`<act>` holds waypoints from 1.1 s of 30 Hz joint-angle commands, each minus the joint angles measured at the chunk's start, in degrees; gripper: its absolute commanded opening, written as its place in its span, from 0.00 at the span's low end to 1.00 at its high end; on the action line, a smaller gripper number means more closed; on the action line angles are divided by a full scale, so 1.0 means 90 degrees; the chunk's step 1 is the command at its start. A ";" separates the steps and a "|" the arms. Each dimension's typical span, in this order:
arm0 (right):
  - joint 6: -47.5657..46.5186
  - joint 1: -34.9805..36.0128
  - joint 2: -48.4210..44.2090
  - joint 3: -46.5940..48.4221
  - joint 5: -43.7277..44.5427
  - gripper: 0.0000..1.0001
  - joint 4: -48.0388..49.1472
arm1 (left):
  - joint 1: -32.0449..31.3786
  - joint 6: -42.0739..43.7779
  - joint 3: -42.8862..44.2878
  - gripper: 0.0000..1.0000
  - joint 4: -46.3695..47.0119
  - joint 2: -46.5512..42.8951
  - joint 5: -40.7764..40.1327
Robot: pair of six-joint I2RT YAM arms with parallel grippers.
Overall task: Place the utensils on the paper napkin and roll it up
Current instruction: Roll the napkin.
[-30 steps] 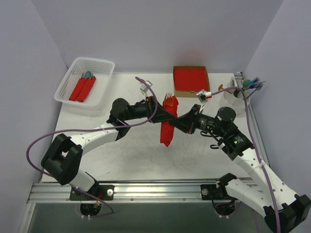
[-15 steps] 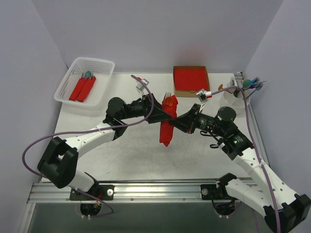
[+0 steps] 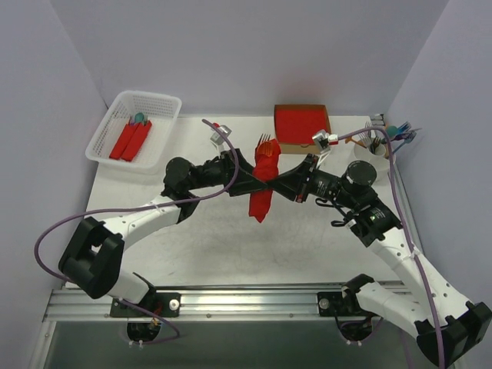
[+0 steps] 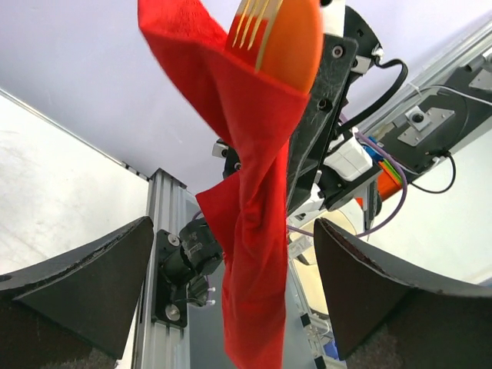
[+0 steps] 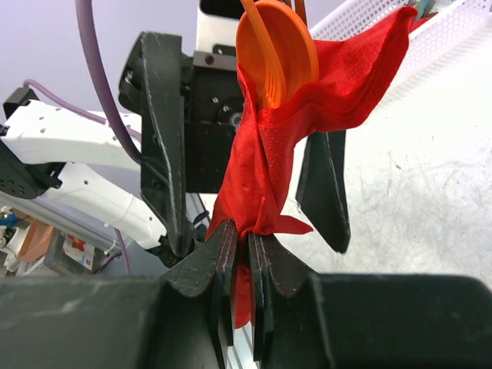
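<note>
The paper napkin (image 3: 262, 192) is a slim red roll hanging in the air over the middle of the table. An orange spoon (image 5: 280, 46) and a fork (image 4: 250, 23) stick out of its top end. My right gripper (image 5: 247, 238) is shut on the roll near its lower part. My left gripper (image 4: 233, 231) is open, its two fingers (image 4: 92, 284) standing wide on either side of the roll without touching it. In the top view the two grippers meet at the roll from left (image 3: 247, 178) and right (image 3: 283, 184).
A white basket (image 3: 146, 96) at the back left holds finished red rolls (image 3: 131, 140). A cardboard box with a red napkin stack (image 3: 302, 127) sits at the back centre. A white cup (image 3: 374, 157) with spare utensils stands at the back right.
My left gripper has opened and let go of the roll. My right gripper keeps its hold and has carried the roll slightly up and back.
</note>
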 commanded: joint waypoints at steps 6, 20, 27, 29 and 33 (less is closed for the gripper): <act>0.0472 -0.0031 0.0293 0.0391 -0.0184 0.00 0.0977 | 0.0002 -0.1467 0.0304 0.94 0.2402 0.0633 0.0292; 0.0560 -0.0021 0.0323 0.0333 -0.0126 0.00 0.1134 | -0.0047 -0.1849 0.0304 0.87 0.2970 0.0644 0.0282; 0.0521 -0.0021 0.0313 0.0294 0.0010 0.00 0.1095 | -0.0047 -0.1771 0.0285 0.72 0.2834 0.0517 0.0311; 0.0511 -0.0021 0.0322 0.0274 0.0079 0.00 0.1085 | -0.0047 -0.1703 0.0285 0.62 0.2756 0.0507 0.0301; 0.0511 -0.0021 0.0293 0.0235 0.0177 0.00 0.1066 | -0.0047 -0.1566 0.0275 0.45 0.2541 0.0487 0.0272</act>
